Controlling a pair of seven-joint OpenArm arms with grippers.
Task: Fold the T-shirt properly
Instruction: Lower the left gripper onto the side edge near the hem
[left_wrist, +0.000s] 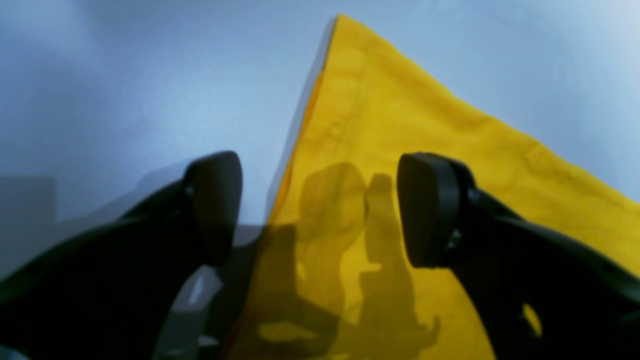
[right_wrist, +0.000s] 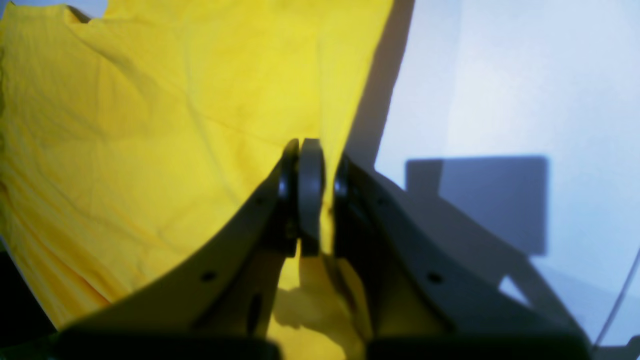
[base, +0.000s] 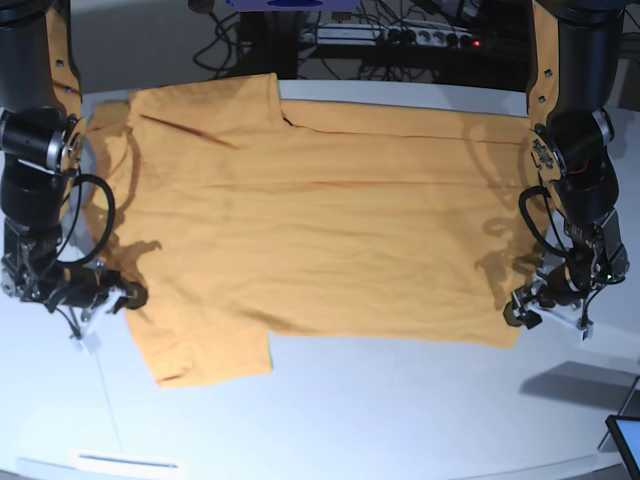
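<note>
My right gripper (right_wrist: 320, 200) is clenched on the T-shirt (base: 310, 220) edge, seemingly, while my left gripper (left_wrist: 320, 210) gapes over its lower-left corner.

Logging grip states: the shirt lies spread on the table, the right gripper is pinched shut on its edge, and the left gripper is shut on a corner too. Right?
Not quite. The left gripper is open, its pads apart over the shirt corner, as the left wrist view shows. The right gripper is shut on the shirt.

A pale white table (base: 400, 400) carries the orange-yellow T-shirt (base: 320, 220), which lies spread flat across its far and middle part from left to right, one sleeve reaching toward the near left, the near strip bare.
</note>
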